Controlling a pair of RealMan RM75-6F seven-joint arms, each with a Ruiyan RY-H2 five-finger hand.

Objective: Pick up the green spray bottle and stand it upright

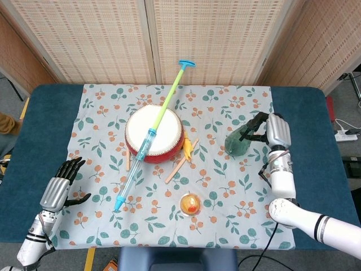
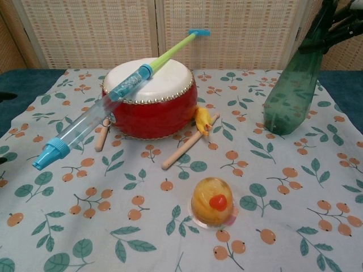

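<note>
Green spray bottle [image 2: 292, 93], at three o'clock from the drum [image 1: 153, 134], stands tilted with its base on the counter, held by the right hand [image 1: 269, 133]; straightening and release remain.

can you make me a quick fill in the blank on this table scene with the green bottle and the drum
1. The right hand grips the green spray bottle near its ____.
2. The long water squirter lies across the top of the red ____.
3. The left hand holds ____.
4. The bottle's base touches the ____, with the bottle tilted.

Missing words: top; drum; nothing; tablecloth
</note>
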